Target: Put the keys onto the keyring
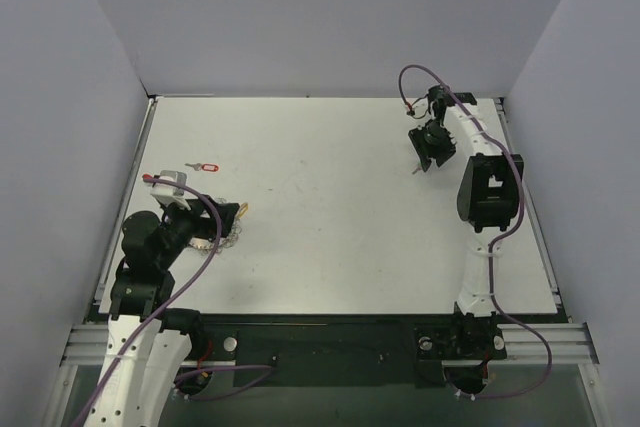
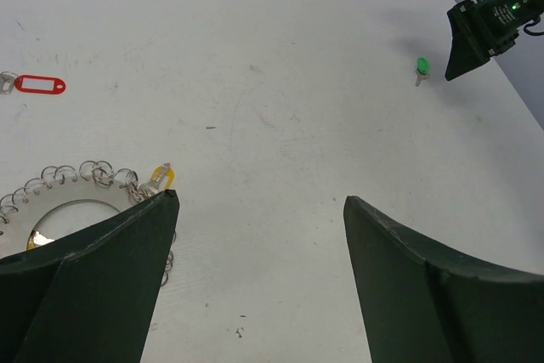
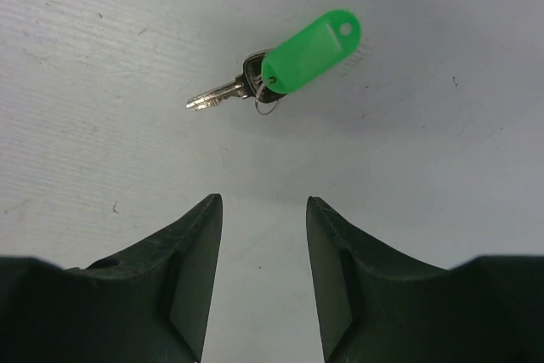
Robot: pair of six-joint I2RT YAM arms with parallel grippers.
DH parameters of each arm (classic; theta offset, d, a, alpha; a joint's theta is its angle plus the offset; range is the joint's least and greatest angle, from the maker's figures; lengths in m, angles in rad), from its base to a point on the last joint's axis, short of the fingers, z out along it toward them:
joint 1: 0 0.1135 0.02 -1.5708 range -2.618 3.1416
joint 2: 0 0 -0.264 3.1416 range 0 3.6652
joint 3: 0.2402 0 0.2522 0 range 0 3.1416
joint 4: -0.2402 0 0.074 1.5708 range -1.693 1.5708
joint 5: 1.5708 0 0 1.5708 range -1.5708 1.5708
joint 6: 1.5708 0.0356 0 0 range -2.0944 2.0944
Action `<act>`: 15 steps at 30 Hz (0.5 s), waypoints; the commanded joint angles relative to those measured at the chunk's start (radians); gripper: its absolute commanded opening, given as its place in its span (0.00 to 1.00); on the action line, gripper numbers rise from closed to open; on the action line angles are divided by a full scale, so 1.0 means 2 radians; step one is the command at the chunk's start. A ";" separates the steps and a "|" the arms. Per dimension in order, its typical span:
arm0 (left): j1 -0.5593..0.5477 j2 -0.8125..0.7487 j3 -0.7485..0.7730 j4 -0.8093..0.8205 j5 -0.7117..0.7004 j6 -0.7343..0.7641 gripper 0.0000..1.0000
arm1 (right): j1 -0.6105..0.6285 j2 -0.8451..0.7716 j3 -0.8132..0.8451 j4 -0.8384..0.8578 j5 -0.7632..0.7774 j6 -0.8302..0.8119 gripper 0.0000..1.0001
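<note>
Both empty: left gripper (image 2: 259,201) gaping by toothed silvery keyring (image 2: 76,174); right gripper (image 3: 263,203) half-parted, so centre on green-tagged silver key (image 3: 293,59) before pinching.

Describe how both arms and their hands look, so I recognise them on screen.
Both arms match: left arm and right arm have white lower links, black upper housings, and a purple cable looped along each. The left hand and right hand have two dark, wedge-shaped fingers.
</note>
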 commanded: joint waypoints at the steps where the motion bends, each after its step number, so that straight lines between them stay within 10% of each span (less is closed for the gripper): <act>1: 0.006 0.003 0.002 0.030 0.012 0.004 0.89 | 0.017 0.025 0.050 -0.038 0.046 -0.008 0.40; 15: 0.009 0.007 0.002 0.029 0.010 0.004 0.89 | 0.029 0.107 0.133 -0.053 0.071 -0.011 0.36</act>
